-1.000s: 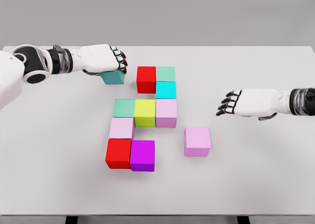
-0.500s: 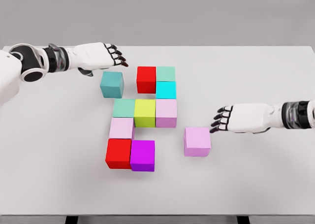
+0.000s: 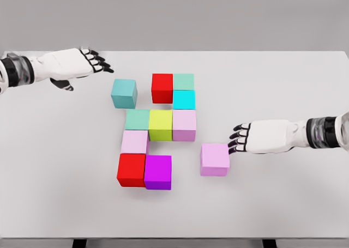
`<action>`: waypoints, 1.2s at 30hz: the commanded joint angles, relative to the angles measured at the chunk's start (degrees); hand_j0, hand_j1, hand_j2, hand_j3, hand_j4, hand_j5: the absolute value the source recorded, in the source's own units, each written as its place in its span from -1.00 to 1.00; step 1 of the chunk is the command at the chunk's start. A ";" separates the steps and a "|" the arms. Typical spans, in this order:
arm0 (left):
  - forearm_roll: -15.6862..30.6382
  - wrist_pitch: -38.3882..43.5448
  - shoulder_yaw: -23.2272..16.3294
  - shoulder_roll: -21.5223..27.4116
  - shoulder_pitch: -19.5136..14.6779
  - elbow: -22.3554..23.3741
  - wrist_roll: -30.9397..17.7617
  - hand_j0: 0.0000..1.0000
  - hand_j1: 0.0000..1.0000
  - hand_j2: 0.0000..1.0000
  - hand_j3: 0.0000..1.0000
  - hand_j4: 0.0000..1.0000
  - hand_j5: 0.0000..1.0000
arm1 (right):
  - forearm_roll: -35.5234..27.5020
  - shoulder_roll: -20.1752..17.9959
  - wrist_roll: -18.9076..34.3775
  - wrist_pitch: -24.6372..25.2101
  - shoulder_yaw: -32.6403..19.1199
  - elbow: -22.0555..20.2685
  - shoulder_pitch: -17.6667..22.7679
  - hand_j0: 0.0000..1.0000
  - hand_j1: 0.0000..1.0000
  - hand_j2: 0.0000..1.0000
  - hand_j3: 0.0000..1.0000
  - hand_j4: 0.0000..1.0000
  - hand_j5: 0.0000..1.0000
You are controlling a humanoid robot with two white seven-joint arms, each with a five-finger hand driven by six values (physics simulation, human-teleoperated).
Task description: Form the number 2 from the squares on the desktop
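Coloured cubes lie clustered mid-table: a red cube [image 3: 162,88], a green one [image 3: 184,82], cyan [image 3: 184,99], a teal-green one [image 3: 137,119], yellow-green [image 3: 161,124], pink [image 3: 184,124], pale pink [image 3: 134,142], a lower red one [image 3: 131,169] and a purple one [image 3: 158,171]. A teal cube [image 3: 124,93] stands apart at the upper left. My left hand [image 3: 90,62] hovers open further left of it. A loose pink cube [image 3: 215,159] sits at the lower right; my right hand [image 3: 238,139] is open with its fingertips against that cube's right side.
The white table [image 3: 283,84] spans the view; its front edge runs along the bottom and a grey wall stands behind it.
My left hand let go of the teal cube and drew back to the left. My right hand came down and left to the loose pink cube and nudged it slightly leftward.
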 commanded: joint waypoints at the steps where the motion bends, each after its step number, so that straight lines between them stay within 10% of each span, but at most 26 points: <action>1: 0.77 0.06 0.08 2.82 0.00 -3.48 0.04 1.00 1.00 1.00 1.00 1.00 1.00 | -0.22 -0.06 -0.02 0.10 -0.03 -0.73 0.00 1.00 1.00 1.00 1.00 1.00 1.00; 12: 4.46 0.06 0.43 8.00 6.33 -8.32 -0.05 1.00 1.00 1.00 1.00 1.00 1.00 | -0.40 0.29 -0.02 0.10 1.03 -2.22 0.09 1.00 1.00 1.00 1.00 1.00 1.00; 36: 4.11 0.06 0.08 4.58 8.00 -8.41 -0.23 1.00 1.00 1.00 1.00 1.00 1.00 | -0.05 0.55 -0.11 0.10 0.32 0.15 -0.44 1.00 1.00 1.00 1.00 1.00 1.00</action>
